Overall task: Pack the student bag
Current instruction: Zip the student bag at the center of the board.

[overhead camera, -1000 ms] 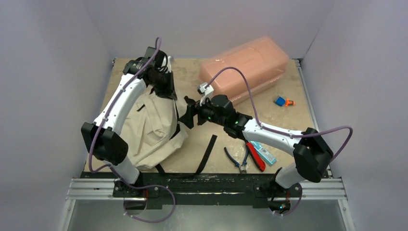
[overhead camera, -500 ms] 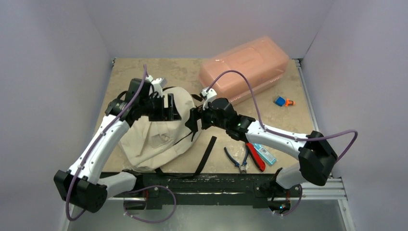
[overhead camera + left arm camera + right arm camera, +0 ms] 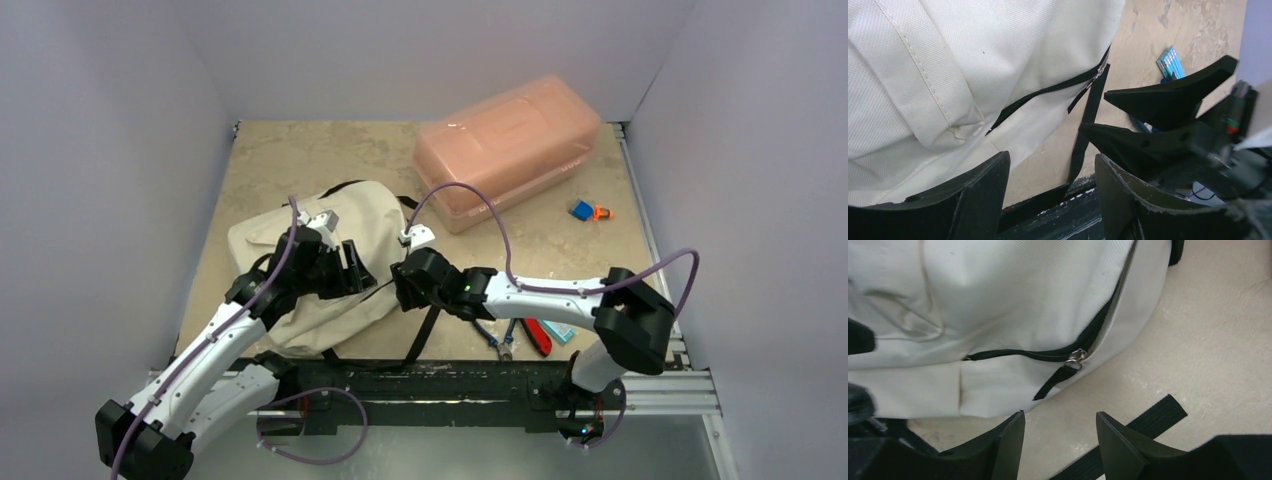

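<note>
What worries me is the two arms fouling each other. The left gripper [image 3: 350,268] and the right gripper [image 3: 400,282] are nose to nose over the same corner of the student bag [image 3: 290,240]. From the left wrist, the other arm's fingers sit just ahead of it. If both close in on the zip pull [image 3: 1075,359], they could knock together. Or one could pinch loose cloth and drag the whole soft bag instead of running the zip. The loose strap [image 3: 1128,437] lying right by the right gripper's fingers could snag too.

The left gripper's jaws are spread wide with nothing between them. The bag's cream cloth lies ahead and to its left; I cannot tell whether it touches. The right gripper's jaws are moderately apart and empty, with the zip pull just ahead of its fingertips and bare table [image 3: 1208,340] between.
</note>
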### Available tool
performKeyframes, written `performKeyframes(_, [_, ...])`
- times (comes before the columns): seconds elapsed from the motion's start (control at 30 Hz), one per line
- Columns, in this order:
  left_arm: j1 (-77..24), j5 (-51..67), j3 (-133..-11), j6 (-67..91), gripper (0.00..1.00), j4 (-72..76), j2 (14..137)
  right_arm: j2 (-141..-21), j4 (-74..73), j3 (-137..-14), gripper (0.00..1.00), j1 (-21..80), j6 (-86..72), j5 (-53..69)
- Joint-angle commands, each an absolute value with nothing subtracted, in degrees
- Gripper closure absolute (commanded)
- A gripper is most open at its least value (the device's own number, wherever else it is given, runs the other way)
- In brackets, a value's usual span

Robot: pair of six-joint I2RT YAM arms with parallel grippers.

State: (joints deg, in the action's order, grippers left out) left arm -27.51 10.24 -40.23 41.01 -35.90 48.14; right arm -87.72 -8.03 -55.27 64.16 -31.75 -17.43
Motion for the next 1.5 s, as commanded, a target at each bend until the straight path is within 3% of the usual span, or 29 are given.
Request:
performKeyframes(0.0, [-28.08, 7.16, -38.46, 44.15, 0.39, -31.01, 47.15, -91.18, -9.73, -59.17, 0.41, 64.30, -35.81, -22.99])
performKeyframes(0.37, [-28.83, 6.68, -35.20, 45.61, 0.37, -29.50, 47.15, -98.01, -12.76, -65.95, 0.40, 66.08, -34.91, -27.60])
performKeyframes(0.5, [-28.99, 6.68, -34.82, 45.43, 0.36, -29.03, 47.92, -100.51, -17.23, -69.18, 0.62, 66.28, -35.21, -29.94])
performKeyframes(0.83, [-30.24, 8.25, -35.18, 43.46, 0.34, -26.16, 53.42, -96.77, -18.03, -65.76, 1.00, 66.71, -33.81, -32.15])
performKeyframes(1.17, [-33.53, 6.51, -37.93, 42.53, 0.32, -22.98, 62.93, -92.15, -11.30, -61.68, 1.00, 66.55, -23.66, -28.54])
performKeyframes(1.47, [-33.66, 0.56, -31.40, 47.76, 0.49, -25.14, 69.55, -92.81, -13.93, -62.15, 1.00, 65.79, -18.82, -43.52])
